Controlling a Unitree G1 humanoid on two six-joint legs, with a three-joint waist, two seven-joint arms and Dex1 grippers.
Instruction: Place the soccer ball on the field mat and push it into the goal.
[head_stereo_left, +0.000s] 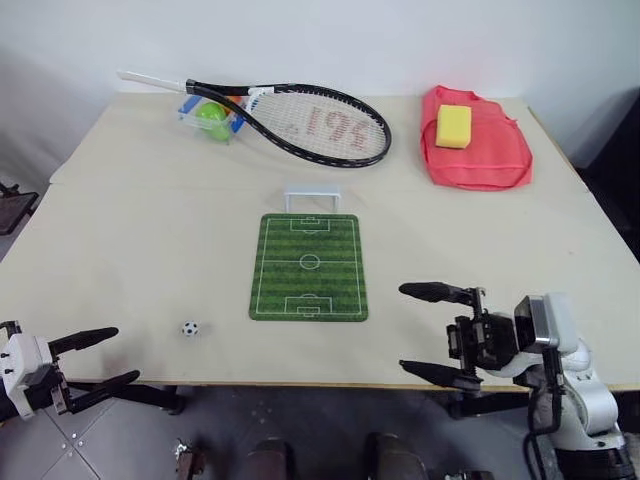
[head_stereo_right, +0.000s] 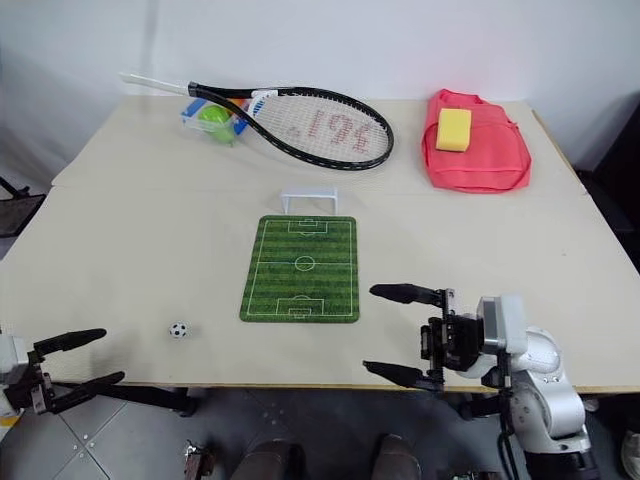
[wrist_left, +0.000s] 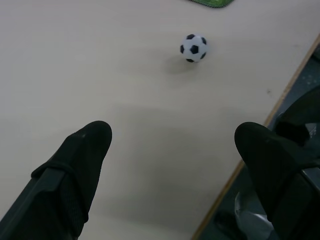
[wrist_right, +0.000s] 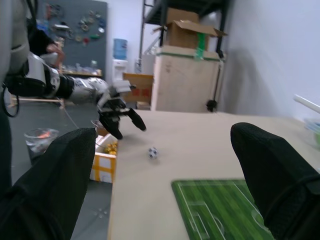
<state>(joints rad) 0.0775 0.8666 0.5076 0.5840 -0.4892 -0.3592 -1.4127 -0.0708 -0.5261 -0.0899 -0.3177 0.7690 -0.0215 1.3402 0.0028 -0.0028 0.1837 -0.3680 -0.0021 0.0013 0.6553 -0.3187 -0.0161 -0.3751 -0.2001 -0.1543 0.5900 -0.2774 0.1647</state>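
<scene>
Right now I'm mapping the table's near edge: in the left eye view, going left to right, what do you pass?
Open left gripper → tiny black-and-white soccer ball → green striped field mat → open right gripper.

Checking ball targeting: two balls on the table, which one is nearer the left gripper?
The soccer ball, tiny and black-and-white, on bare table near the front edge, just ahead of the open left gripper. The yellow-green tennis ball sits far back under the racket.
</scene>
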